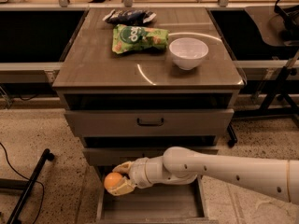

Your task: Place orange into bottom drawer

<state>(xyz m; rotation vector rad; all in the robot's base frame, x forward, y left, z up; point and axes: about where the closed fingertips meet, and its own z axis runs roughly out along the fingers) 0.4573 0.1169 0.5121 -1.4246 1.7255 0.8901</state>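
The orange [112, 180] is a small round fruit held in my gripper [119, 180], whose pale fingers close around it from above and below. It hangs over the left front part of the bottom drawer [154, 207], which is pulled out as a deep grey tray. My white arm reaches in from the right edge across the drawer, hiding much of its back part.
On the cabinet top [93, 64] lie a green snack bag [138, 38], a dark bag [128, 16] behind it and a white bowl [188, 52]. The two upper drawers [149, 122] are shut. A black stand leg [28, 185] lies on the floor at left.
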